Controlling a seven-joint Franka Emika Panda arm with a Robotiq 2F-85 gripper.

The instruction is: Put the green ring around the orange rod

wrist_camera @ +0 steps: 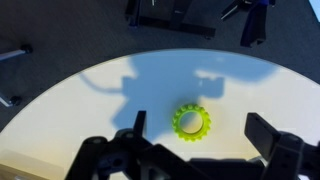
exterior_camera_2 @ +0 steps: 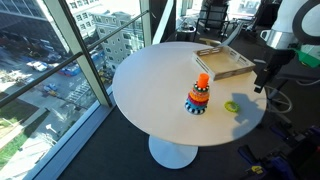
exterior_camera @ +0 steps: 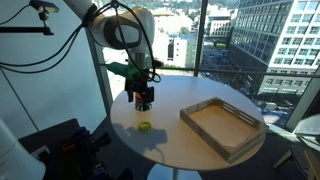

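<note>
Black two-finger Robotiq gripper fills the bottom of the wrist view, jaws spread wide and holding nothing. Just beyond it, toward 12 o'clock and roughly centred between the fingers, the yellow-green toothed plastic ring lies flat on the round white table with its hole facing up. Being round, it has no long axis to line up with, so I judge the grasp calls for a near-straight descent with little sideways correction. In an exterior view the gripper hangs above the ring, clear of it. In an exterior view the orange upright rod, standing on a stack of coloured rings, sits at about 10 o'clock from the ring, near but not touching. That is the way the carry would have to go. Farthest off, across the table in an exterior view, the shallow rectangular wooden tray shows nothing inside
</note>
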